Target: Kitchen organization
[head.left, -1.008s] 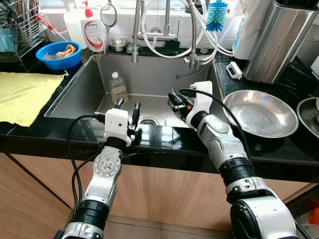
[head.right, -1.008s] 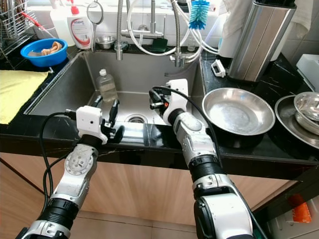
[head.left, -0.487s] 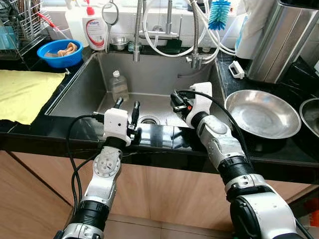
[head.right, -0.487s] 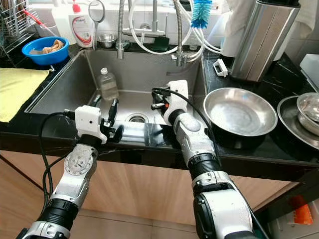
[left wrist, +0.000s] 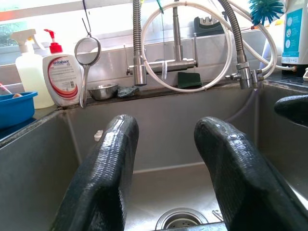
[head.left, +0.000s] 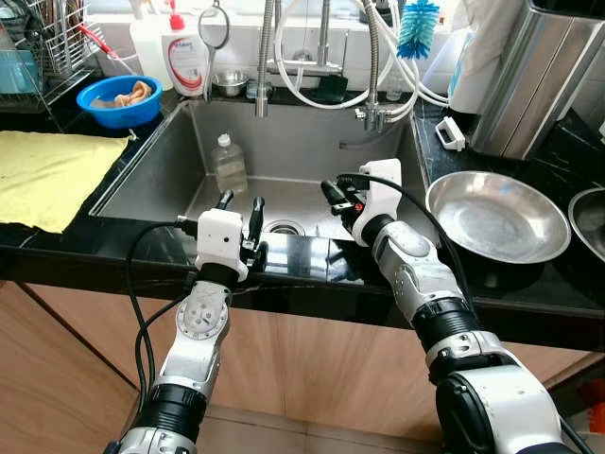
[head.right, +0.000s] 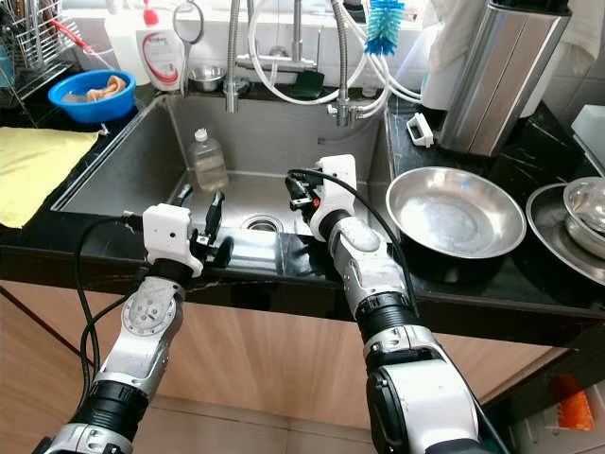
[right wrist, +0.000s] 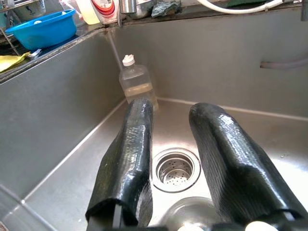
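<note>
Eye views: left gripper (head.left: 240, 202) over sink (head.left: 151, 170) front edge, fingers apart, empty. Right gripper (head.left: 328, 192) inside sink, beyond it a bottle (head.left: 227, 163) standing upright. Steel bowl (head.left: 496, 216) on counter to its right.
Left wrist: blue bowl (left wrist: 14, 106) beside soap bottle (left wrist: 62, 79).
Right wrist: fingers (right wrist: 127, 159) spread, empty, above drain (right wrist: 175, 168); bottle holds a little pale liquid.

Both arms are reaching over the black counter edge (head.left: 85, 248) toward the steel sink (head.left: 161, 175). The left gripper (head.left: 240, 204) is hovering above the front rim with its fingers spread, pointing toward the sink's back wall. The right gripper (head.left: 331, 194) is hanging over the basin, fingers aiming left toward the clear bottle (head.left: 227, 165) that is standing upright at the back. A steel bowl (head.left: 492, 216) is sitting on the counter to the right, a yellow cloth (head.left: 47, 175) lying on the left.
</note>
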Robot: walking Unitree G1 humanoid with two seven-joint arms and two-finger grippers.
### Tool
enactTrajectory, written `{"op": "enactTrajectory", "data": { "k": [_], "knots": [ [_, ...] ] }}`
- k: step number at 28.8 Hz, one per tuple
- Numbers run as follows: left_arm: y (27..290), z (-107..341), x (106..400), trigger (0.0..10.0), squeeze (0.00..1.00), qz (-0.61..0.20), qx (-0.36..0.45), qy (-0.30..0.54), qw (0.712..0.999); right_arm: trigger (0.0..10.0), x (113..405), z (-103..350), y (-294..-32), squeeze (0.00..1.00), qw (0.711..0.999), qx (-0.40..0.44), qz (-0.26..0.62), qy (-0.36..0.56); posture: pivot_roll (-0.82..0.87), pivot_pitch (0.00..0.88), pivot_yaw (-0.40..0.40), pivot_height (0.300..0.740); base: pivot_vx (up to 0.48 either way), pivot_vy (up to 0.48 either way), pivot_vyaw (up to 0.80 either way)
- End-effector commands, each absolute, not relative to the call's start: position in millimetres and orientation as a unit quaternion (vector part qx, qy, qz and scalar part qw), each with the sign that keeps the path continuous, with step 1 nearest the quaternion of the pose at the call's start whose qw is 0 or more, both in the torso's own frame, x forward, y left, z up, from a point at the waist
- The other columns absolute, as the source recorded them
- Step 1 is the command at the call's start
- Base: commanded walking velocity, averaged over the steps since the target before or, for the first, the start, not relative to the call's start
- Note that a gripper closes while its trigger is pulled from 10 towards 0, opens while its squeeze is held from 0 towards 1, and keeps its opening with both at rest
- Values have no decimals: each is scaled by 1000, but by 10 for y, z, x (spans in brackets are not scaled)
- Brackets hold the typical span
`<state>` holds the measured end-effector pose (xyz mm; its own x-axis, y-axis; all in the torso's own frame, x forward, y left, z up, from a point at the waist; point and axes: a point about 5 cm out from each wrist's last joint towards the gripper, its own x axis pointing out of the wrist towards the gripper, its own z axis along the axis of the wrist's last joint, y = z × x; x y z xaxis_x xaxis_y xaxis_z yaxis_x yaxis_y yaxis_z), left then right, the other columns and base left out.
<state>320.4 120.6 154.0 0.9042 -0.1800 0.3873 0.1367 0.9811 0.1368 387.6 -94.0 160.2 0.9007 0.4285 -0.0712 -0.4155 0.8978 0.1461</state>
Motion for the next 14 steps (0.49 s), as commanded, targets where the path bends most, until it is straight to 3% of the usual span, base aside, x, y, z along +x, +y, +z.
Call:
{"op": "enactTrajectory", "data": {
  "k": [1,12,13,14],
  "knots": [
    [1231,1474,3187,10000,0,-77,53,-187,978,10000,3875,1658,-920,0,974,41,219,33,-114,0,-29,706,0,0,0],
    [1242,1466,3186,10000,0,-74,54,-184,979,10000,3753,1951,-1071,0,981,-62,183,-15,-124,0,-35,706,0,0,0],
    [1243,1462,3187,10000,0,-74,54,-184,979,10000,3734,1964,-1093,1000,982,-66,179,-15,-132,0,-35,706,0,0,0],
    [1242,1457,3187,10000,0,-74,54,-183,979,10000,3711,1978,-1114,1000,982,-68,177,-18,-132,0,-35,706,0,0,0]
  ]
}}
